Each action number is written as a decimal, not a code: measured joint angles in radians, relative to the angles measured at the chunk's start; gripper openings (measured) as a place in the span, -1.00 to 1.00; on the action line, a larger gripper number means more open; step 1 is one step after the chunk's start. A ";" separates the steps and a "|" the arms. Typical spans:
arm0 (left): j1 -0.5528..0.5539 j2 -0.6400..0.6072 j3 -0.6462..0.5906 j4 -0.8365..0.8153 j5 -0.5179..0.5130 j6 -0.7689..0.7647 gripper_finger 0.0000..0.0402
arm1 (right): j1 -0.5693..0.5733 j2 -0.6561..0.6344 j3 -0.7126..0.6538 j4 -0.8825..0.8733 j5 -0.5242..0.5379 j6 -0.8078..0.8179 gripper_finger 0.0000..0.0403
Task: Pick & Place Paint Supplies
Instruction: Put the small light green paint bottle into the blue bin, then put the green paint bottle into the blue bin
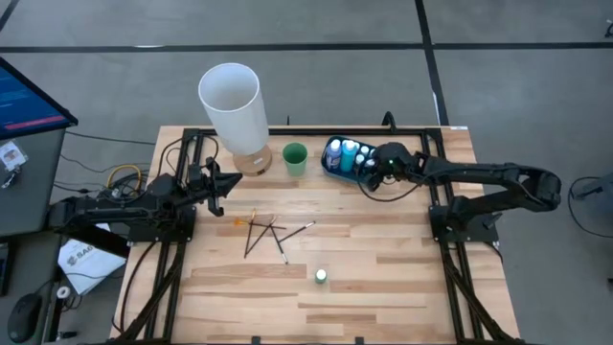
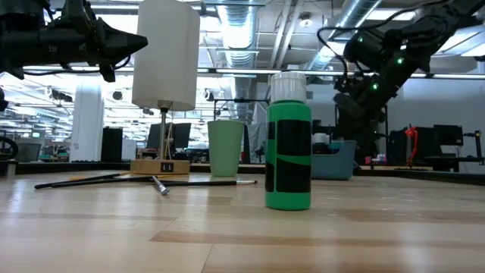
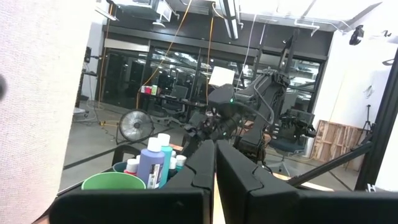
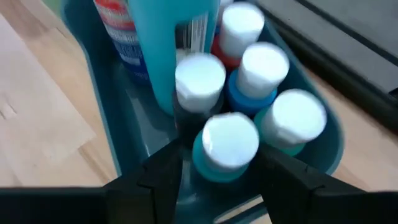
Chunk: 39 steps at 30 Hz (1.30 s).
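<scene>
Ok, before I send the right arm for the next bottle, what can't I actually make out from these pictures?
- Bottle count in the blue tray: high view too small; right wrist view cuts off the tall ones.
- Whether the right gripper touches the teal bottle between its spread jaws: unclear.
- Number of brushes: they cross; low view is edge-on.
- Green bottle label: no readable text in the low view.
- Left gripper: idle by the white lamp.

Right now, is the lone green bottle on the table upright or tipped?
Upright. The green bottle stands on its base with its white cap on top, alone on the table.
</scene>
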State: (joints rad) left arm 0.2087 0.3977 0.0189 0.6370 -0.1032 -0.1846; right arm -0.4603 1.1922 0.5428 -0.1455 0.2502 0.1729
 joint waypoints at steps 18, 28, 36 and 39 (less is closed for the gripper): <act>0.000 0.000 0.000 0.000 0.000 0.000 -0.99 | 0.336 -0.175 0.149 0.024 -0.240 0.010 -0.05; 0.000 0.000 0.000 0.000 0.000 0.000 -0.99 | 0.650 0.050 0.151 0.333 -0.227 -0.043 -0.04; 0.000 0.000 0.000 0.000 0.000 0.000 -0.99 | 0.761 0.258 0.196 0.469 -0.224 -0.052 0.18; 0.000 0.000 0.000 0.000 0.000 0.000 -0.99 | 0.791 0.332 0.250 0.469 -0.224 -0.076 0.24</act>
State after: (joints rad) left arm 0.2089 0.3977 0.0189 0.6371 -0.1036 -0.1846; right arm 0.3305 1.5241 0.7927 0.3238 0.0261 0.0968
